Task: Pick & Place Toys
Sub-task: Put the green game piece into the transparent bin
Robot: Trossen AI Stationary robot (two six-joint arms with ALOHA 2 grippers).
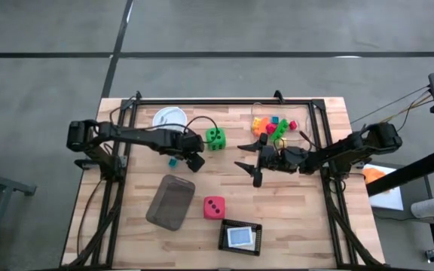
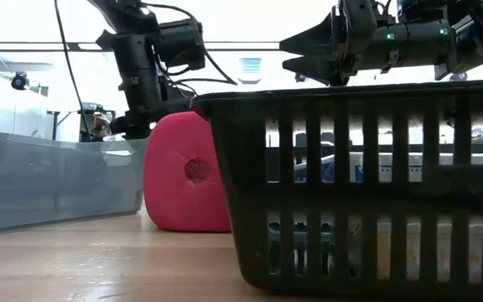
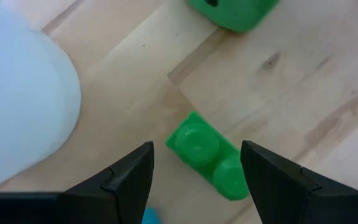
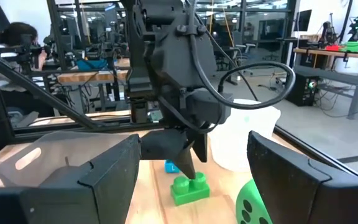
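While both grippers' jaws gape empty, two dice, green (image 1: 215, 138) and pink-red (image 1: 214, 207), sit apart.

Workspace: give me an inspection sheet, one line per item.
Surface: wooden table, inside a black frame.
Job's things: green brick lies on the wood below the left gripper; green die and pink-red die apart on the wood; pile of small bricks at the far right.
Clutter: grey tray, black slatted basket, white container.
Grippers: left gripper open, fingers either side of the green brick, above it; right gripper open, holding nothing, near the table's middle.
Cables: black cable loops over the left arm.
Surroundings: workshop benches; a person sits far off.
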